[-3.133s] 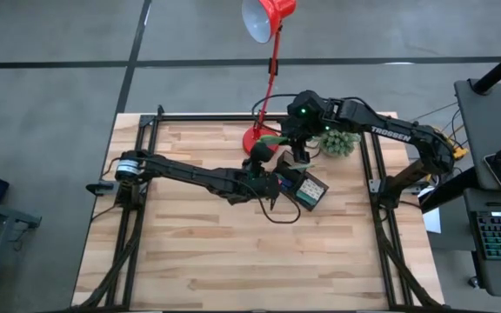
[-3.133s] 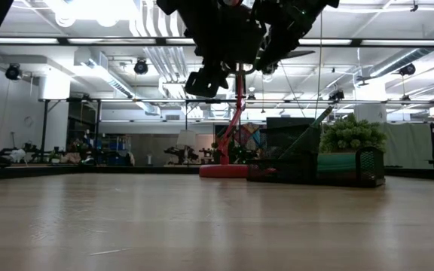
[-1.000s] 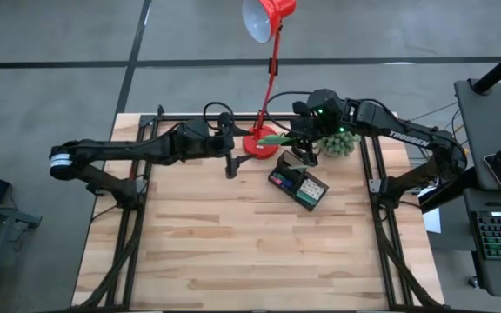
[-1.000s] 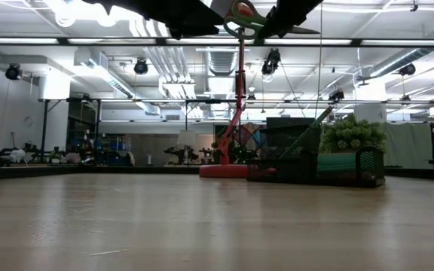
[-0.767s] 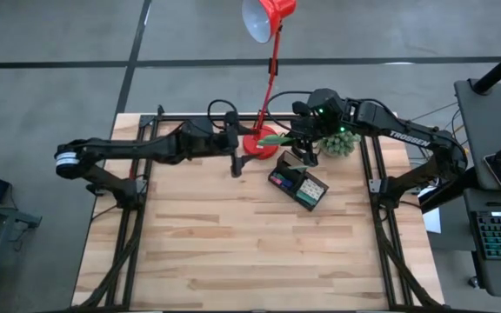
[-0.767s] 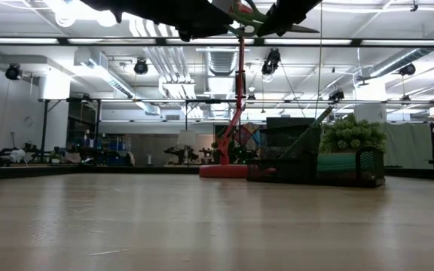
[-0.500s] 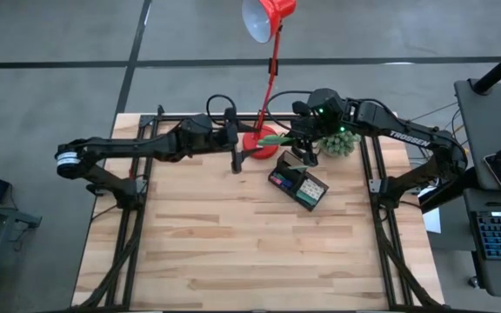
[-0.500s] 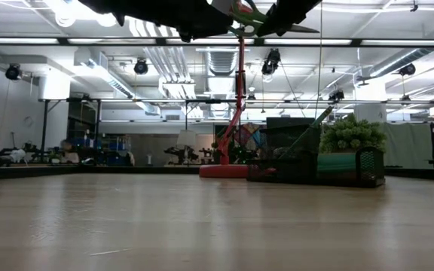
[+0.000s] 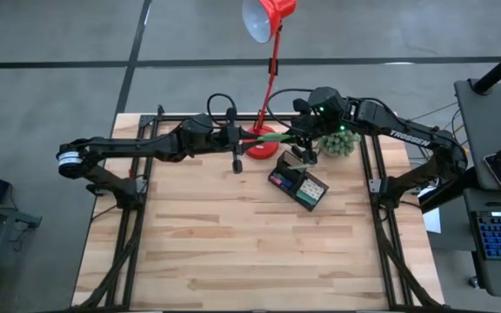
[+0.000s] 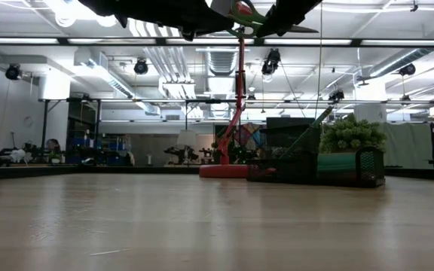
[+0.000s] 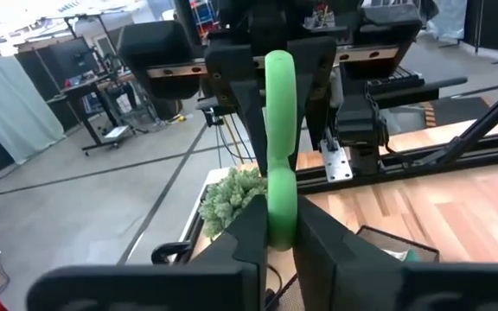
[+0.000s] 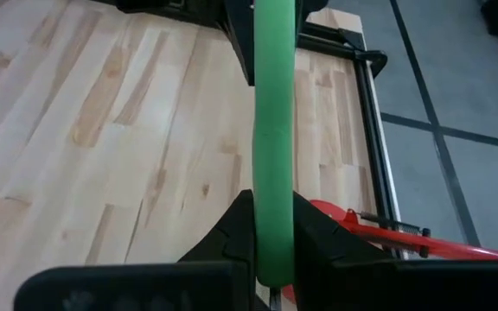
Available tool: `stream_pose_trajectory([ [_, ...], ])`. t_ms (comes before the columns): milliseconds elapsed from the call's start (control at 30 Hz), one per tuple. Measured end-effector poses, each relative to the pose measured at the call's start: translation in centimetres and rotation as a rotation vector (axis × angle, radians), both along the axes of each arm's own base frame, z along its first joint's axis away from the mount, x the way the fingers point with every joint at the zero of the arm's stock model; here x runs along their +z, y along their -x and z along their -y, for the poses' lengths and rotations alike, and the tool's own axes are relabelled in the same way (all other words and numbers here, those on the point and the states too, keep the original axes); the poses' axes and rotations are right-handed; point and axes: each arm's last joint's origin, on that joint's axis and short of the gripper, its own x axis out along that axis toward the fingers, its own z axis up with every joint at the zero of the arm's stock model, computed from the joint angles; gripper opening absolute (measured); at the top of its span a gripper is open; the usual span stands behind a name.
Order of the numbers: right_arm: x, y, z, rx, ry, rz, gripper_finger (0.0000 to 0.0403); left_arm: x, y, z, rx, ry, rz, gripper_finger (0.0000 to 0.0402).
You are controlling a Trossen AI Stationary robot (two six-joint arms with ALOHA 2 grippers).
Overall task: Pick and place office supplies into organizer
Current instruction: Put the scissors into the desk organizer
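Green-handled scissors (image 9: 272, 136) held in mid-air, back of table beside red lamp base (image 9: 252, 144). Left gripper (image 9: 252, 137) and right gripper (image 9: 296, 134) both clamped on handles from opposite ends. Organizer (image 9: 299, 183) just below; front boards bare.

Both arms' fingers (image 11: 275, 246) clamped, facing.

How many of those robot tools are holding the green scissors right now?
2. The left tool pinches one end of the green scissors, the right tool the other, in the air above the table's far edge.
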Motion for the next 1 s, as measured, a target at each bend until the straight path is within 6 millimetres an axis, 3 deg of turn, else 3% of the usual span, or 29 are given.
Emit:
stream_pose_trajectory([
  [133,0.0,0.0,0.0,-0.001,-0.003,0.002,0.0037,0.0,0.0,-0.1,0.003,-0.002,0.003,0.0014],
  [600,0.0,0.0,0.2,-0.102,0.019,-0.015,0.0176,-0.9,0.5,-1.3,0.080,0.031,-0.110,0.0013],
  [1000,0.5,-0.5,0.3,-0.106,0.035,0.055,0.0198,-1.9,-0.1,-1.5,0.074,0.066,-0.138,0.0013],
])
